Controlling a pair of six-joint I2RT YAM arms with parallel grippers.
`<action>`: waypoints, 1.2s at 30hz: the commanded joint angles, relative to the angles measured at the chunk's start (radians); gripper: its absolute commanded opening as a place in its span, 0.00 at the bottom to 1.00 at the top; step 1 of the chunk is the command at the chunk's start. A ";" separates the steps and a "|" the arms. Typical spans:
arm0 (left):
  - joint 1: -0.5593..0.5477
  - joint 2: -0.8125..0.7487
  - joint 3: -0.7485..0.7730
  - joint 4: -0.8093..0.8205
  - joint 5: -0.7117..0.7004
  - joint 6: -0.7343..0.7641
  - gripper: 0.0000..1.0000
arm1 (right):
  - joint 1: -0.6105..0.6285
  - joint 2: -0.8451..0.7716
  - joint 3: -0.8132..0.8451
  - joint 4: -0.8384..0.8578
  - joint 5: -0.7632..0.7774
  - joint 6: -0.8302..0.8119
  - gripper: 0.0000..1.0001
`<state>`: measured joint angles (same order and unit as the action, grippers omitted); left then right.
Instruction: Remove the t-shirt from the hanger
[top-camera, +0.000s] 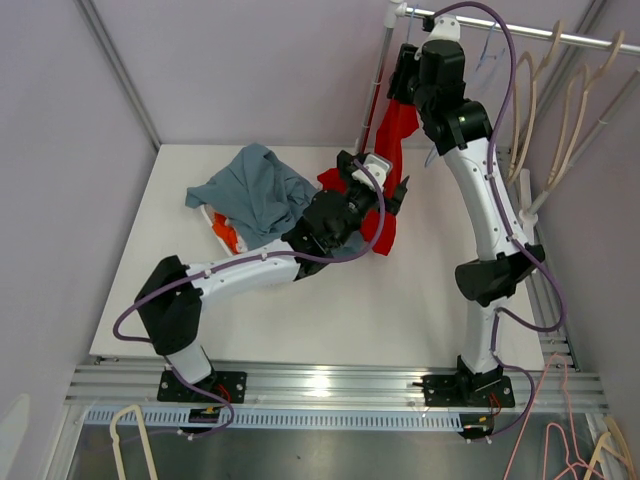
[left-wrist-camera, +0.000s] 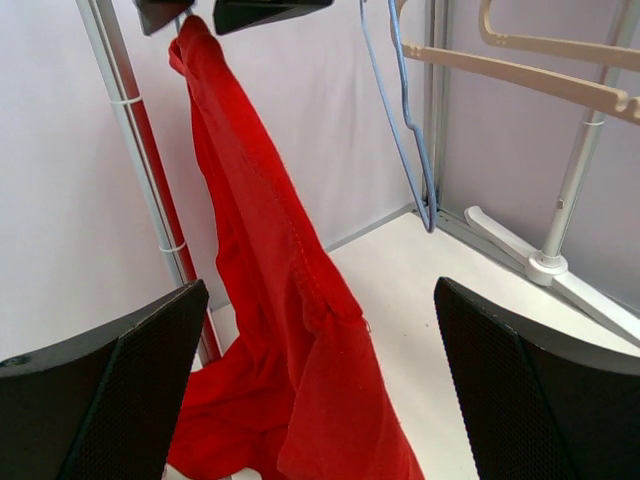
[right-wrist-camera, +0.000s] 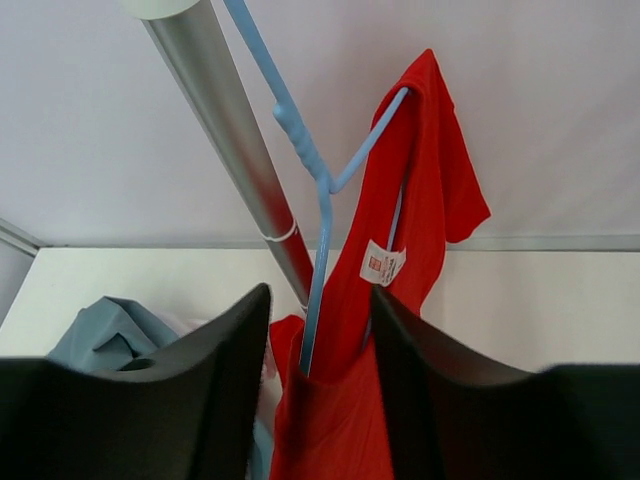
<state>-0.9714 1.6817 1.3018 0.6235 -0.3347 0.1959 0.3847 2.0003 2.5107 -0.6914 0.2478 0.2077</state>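
A red t-shirt (right-wrist-camera: 425, 200) hangs limp and bunched from a light-blue hanger (right-wrist-camera: 320, 200) beside a silver rack pole (right-wrist-camera: 230, 130), with its white neck label (right-wrist-camera: 381, 265) showing. Its upper part sits between the half-open right jaws; I cannot tell whether they pinch it. Its crumpled lower end trails onto the white counter (left-wrist-camera: 420, 265) ahead of the left jaws, which are spread wide and empty.

White tag (right-wrist-camera: 382, 265) inside red t-shirt (right-wrist-camera: 425, 190), near collar, seen in right wrist view. Tag bears small red square mark at top, possibly brand logo, with faint dark lines of print below. Print too small to read. No legible text, number or sign in other two views.
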 joint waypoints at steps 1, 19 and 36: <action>-0.003 -0.014 0.005 0.056 0.020 0.014 0.99 | 0.006 0.020 0.046 0.070 0.031 -0.019 0.45; -0.073 -0.149 -0.139 0.109 -0.070 0.095 0.99 | 0.088 -0.040 0.008 0.316 0.188 -0.277 0.00; -0.280 -0.485 -0.438 0.196 -0.273 0.223 0.99 | 0.198 -0.333 -0.257 0.338 0.415 -0.309 0.00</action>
<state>-1.2411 1.2457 0.8871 0.7841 -0.5690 0.4198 0.5911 1.6829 2.2074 -0.4065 0.5747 -0.0975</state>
